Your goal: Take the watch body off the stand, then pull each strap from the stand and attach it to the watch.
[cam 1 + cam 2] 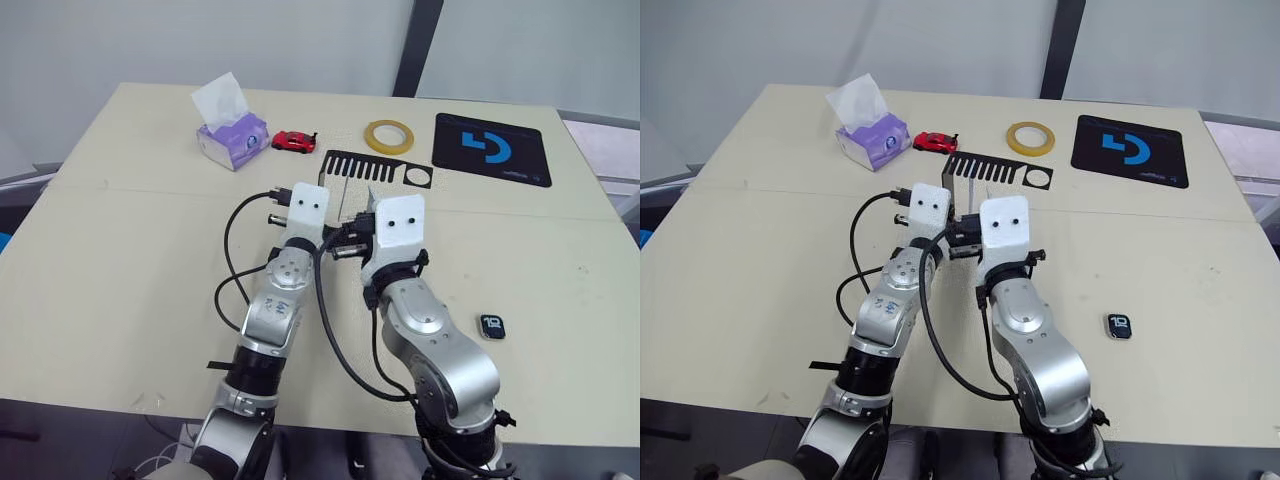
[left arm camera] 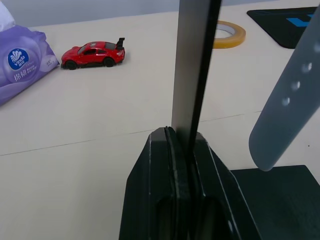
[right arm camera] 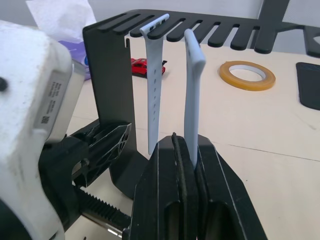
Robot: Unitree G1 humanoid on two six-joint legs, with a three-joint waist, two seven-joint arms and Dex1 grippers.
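Right wrist view: right pincer (image 3: 182, 150) pinches one strap (image 3: 192, 90) pulled free of the stand (image 3: 107, 75).

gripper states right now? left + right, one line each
Left gripper: shut on the stand, clamping its upright.
Right gripper: shut on a strap, which is now out of the stand's slotted top.
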